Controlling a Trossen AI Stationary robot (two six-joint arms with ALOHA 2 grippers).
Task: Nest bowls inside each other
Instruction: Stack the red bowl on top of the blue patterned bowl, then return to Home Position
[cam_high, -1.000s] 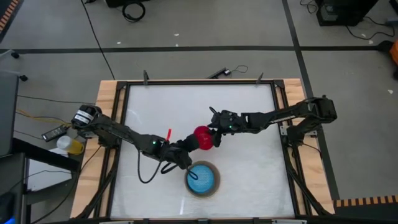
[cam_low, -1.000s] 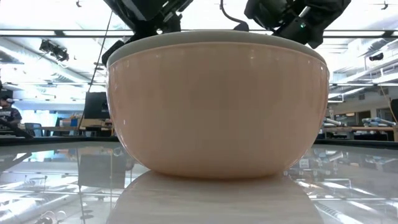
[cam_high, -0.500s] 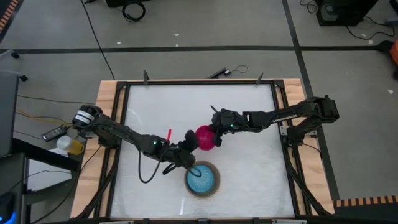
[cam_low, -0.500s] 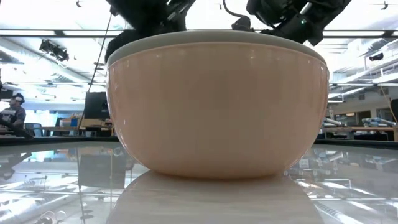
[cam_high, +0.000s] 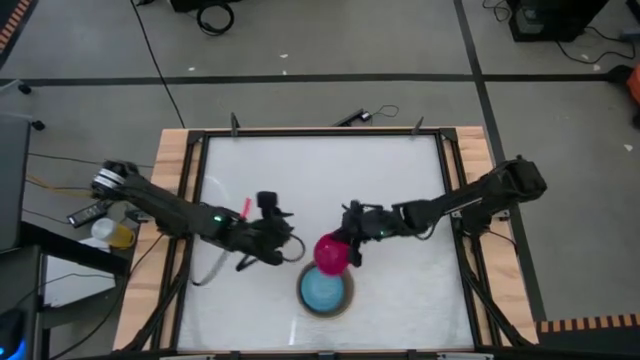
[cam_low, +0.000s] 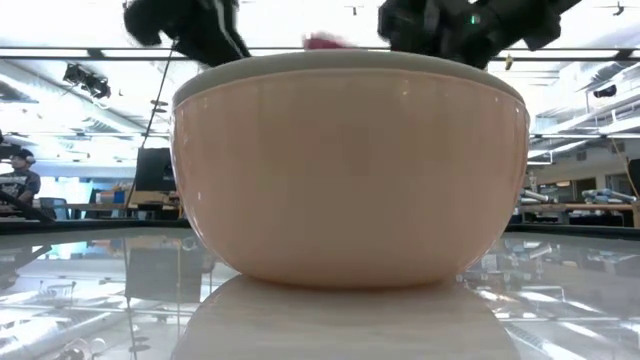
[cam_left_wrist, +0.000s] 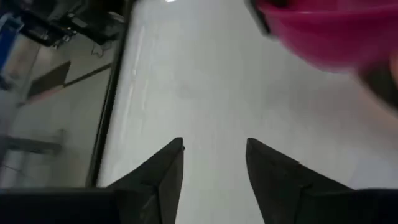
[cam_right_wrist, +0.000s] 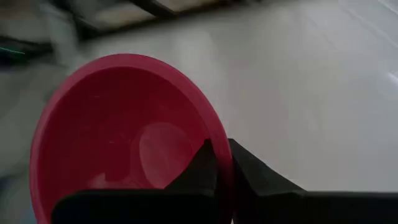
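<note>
A beige bowl (cam_high: 343, 305) stands near the table's front edge with a blue bowl (cam_high: 325, 291) nested in it. In the low view the beige bowl (cam_low: 350, 170) fills the picture. The small red bowl (cam_high: 332, 253) hangs just beyond the stack's far rim, and a sliver of it (cam_low: 322, 42) shows above that rim. My right gripper (cam_high: 349, 246) is shut on it, reaching in from the table's right. My left gripper (cam_high: 287, 240) is left of the red bowl, apart from it. It is open (cam_left_wrist: 214, 149) with nothing between its fingers. My right gripper holds the red bowl by its rim (cam_right_wrist: 221, 155), on the side nearest the gripper. One finger (cam_right_wrist: 200, 167) is inside the bowl and the other (cam_right_wrist: 250, 167) outside. The fingers come from the table's right, slanting down. The bowl is lifted clear, its hollow facing the wrist.
A dark frame on wooden rails (cam_high: 186, 200) borders the white tabletop. A cable (cam_high: 212, 268) droops from my left arm onto the table's left part. Off the table's left edge stands a yellow bottle (cam_high: 112, 235). Bare tabletop lies at the far side (cam_high: 320, 170) and right.
My left gripper has come off the red bowl, rolled, and drawn back toward the table's left edge. My right gripper has carried the red bowl toward the near edge, from the table's middle to just beyond the stack's far rim. The stack has stayed put.
</note>
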